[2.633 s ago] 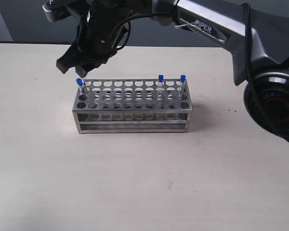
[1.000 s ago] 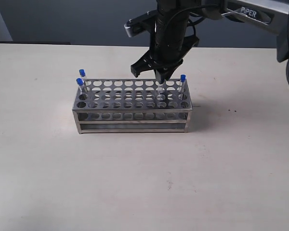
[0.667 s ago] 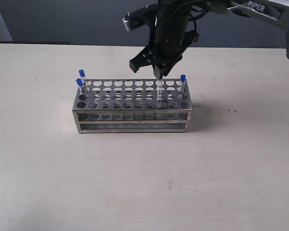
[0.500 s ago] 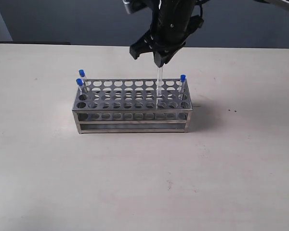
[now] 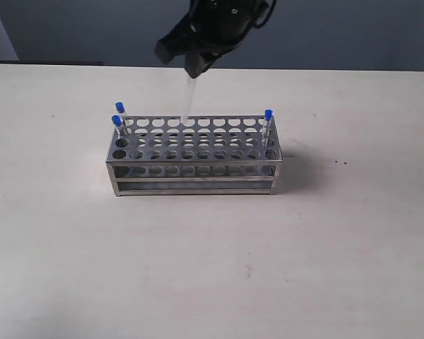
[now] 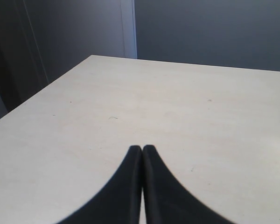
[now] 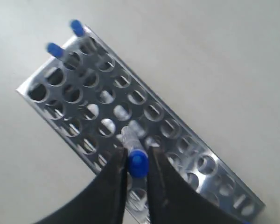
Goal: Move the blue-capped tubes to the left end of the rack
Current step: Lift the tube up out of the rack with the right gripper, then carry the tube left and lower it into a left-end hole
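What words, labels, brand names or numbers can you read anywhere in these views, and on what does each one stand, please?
None can be read in any view. The rack is bare steel, the blue-capped tubes carry no label that shows, and neither the right gripper, the left gripper nor the table bears any print.
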Controlling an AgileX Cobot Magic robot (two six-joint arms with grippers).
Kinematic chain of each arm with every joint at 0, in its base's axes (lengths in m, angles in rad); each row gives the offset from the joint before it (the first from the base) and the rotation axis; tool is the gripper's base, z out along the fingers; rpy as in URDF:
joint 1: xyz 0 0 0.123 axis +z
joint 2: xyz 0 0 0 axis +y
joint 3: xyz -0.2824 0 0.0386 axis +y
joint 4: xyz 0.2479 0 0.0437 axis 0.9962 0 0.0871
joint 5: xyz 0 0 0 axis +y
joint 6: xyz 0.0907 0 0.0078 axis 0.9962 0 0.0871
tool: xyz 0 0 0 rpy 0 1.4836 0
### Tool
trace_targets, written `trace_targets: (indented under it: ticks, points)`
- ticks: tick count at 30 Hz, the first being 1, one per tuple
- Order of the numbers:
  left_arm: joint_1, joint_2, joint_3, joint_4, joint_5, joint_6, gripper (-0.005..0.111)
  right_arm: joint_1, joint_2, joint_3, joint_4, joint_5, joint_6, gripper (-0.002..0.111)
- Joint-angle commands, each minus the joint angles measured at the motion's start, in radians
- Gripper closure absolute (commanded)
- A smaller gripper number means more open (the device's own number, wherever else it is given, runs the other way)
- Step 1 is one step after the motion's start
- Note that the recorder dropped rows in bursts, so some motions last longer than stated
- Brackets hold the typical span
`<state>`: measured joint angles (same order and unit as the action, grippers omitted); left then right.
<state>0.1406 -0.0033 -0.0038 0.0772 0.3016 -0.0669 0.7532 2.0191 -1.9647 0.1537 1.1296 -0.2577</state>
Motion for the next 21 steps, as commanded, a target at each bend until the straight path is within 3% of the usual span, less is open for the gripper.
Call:
trace_targets:
  ticks: [1, 9, 21]
  points:
    - [-0.005, 0.003, 0.004, -0.005, -0.011, -0.002, 0.106, 0.069, -0.008, -0.002, 0.035, -0.073, -0.061, 0.109]
    - [-0.005, 0.003, 0.004, -0.005, -0.011, -0.002, 0.106, 0.144, 0.048, -0.002, 0.042, -0.177, -0.106, 0.109]
    - [-0.005, 0.003, 0.004, -0.005, -0.011, -0.002, 0.106, 0.144, 0.109, -0.002, 0.052, -0.194, -0.106, 0.109]
